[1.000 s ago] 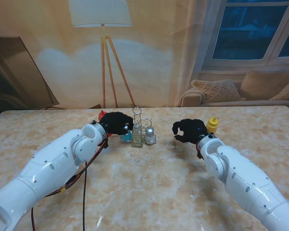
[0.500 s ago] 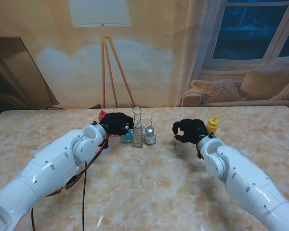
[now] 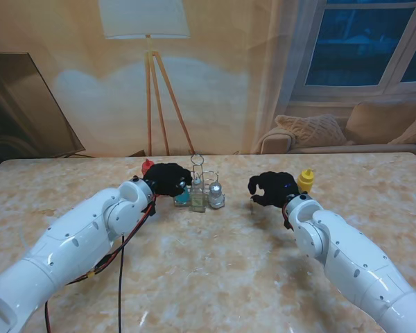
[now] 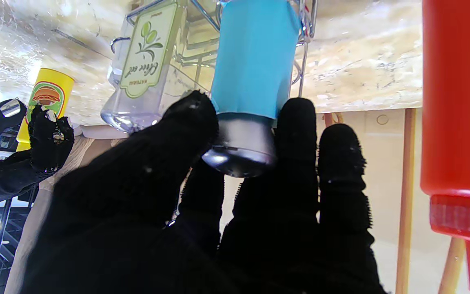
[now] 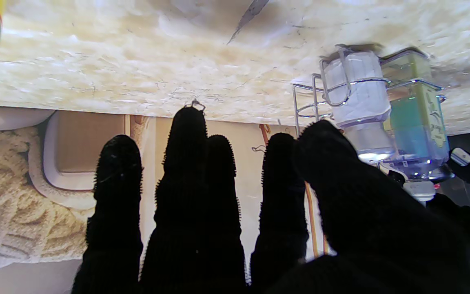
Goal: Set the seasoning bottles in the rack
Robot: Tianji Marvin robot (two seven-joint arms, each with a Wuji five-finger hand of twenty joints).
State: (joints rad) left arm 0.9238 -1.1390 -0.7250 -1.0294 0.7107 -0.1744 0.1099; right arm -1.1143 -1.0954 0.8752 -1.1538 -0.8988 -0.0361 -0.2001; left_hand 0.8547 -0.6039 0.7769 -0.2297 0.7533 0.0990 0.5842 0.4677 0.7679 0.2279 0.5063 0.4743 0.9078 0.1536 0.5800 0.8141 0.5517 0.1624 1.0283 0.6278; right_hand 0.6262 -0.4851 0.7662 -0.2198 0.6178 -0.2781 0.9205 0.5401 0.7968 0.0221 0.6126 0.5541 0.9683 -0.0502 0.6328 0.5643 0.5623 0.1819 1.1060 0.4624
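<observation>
Where the wire rack (image 3: 206, 189) stands mid-table, the left hand (image 3: 168, 179) has thumb and fingers (image 4: 296, 134) pinched on the silver cap of the blue bottle (image 4: 253, 57), which sits at the rack's left side w/ wire round it. An olive oil bottle (image 4: 147, 61) and a white shaker (image 5: 359, 92) occupy other slots. The right hand (image 3: 272, 189) hovers w/ fingers apart, holding nothing, just beside the yellow bottle (image 3: 306, 180). A red bottle (image 3: 147, 166) stands behind the left hand.
</observation>
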